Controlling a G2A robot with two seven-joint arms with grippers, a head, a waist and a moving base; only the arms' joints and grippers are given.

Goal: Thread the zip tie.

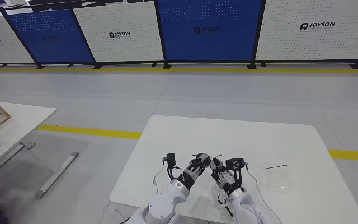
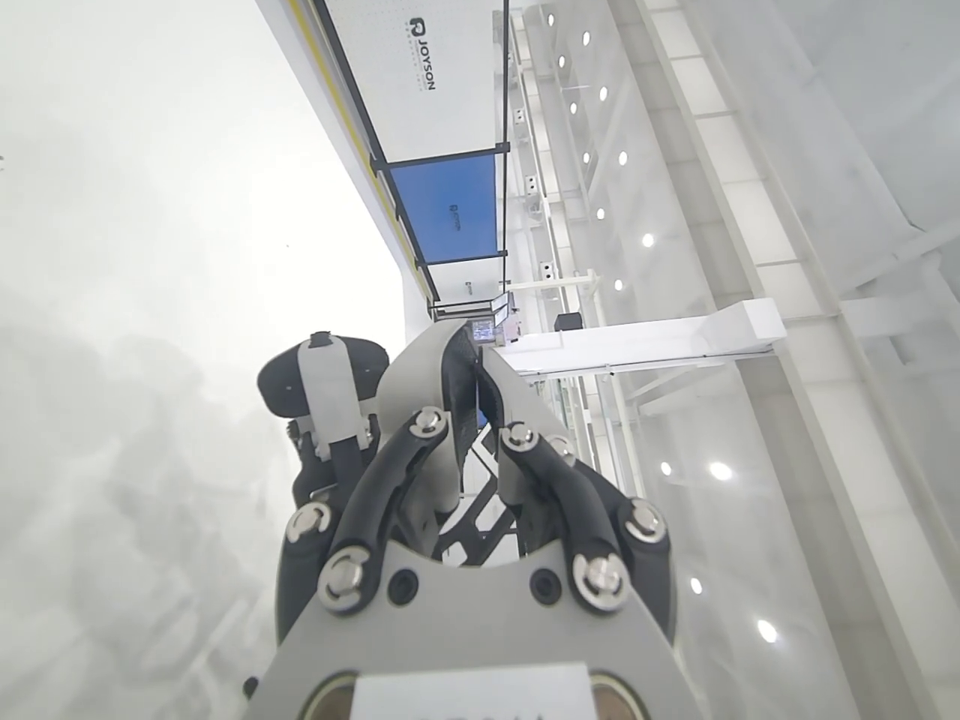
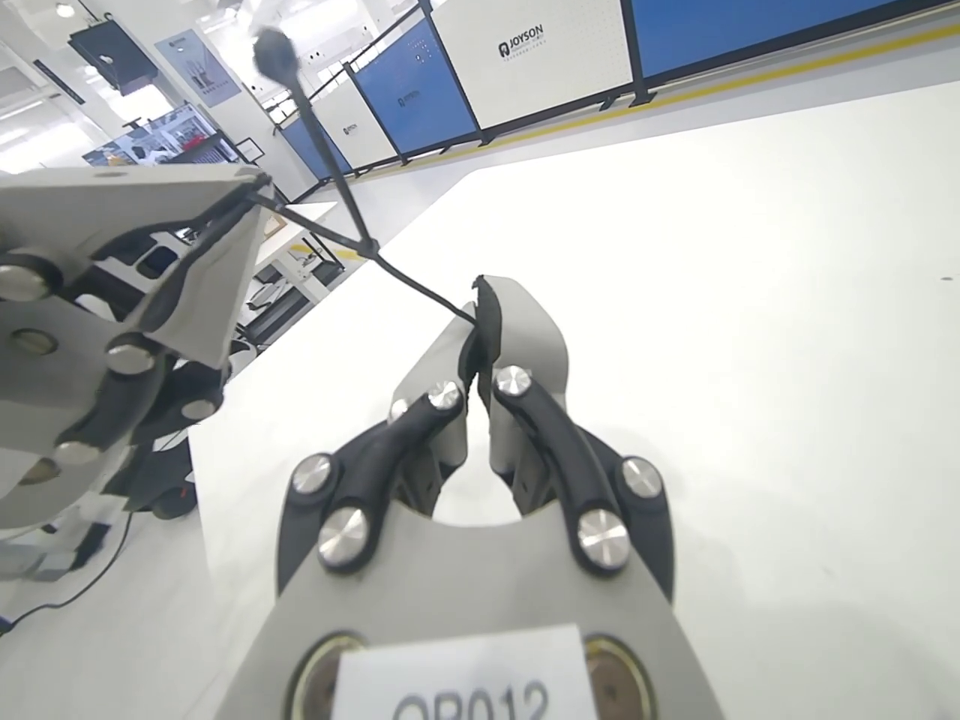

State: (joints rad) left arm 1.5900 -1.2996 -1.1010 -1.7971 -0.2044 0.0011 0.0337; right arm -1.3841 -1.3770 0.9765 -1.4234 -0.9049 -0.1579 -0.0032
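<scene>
Your right gripper is pinched shut on the tie; the thin black strap comes out from between its tips. The strap runs away from the tips to a spot in the air where it splits in two; one thin piece goes across to your left gripper; the other piece sticks up and ends in a dark blob, too blurry to make out. You cannot tell if the split is one tie pushed through itself or two pieces crossing.

Your left gripper is pinched shut too; its tips meet in a point, and the thin piece of the tie runs on past them and sticks out on the left, so it has hold of that piece short of its end. In its own wrist view the two dark pads press flat together.

From the top, both grippers sit close side by side over the near part of the white table; the tie is held up in the air between them.

A clear tray sits on the table off to the right, apart from the grippers; a second tie lies by its far edge. Blue and white panels stand on the floor far behind the table.
</scene>
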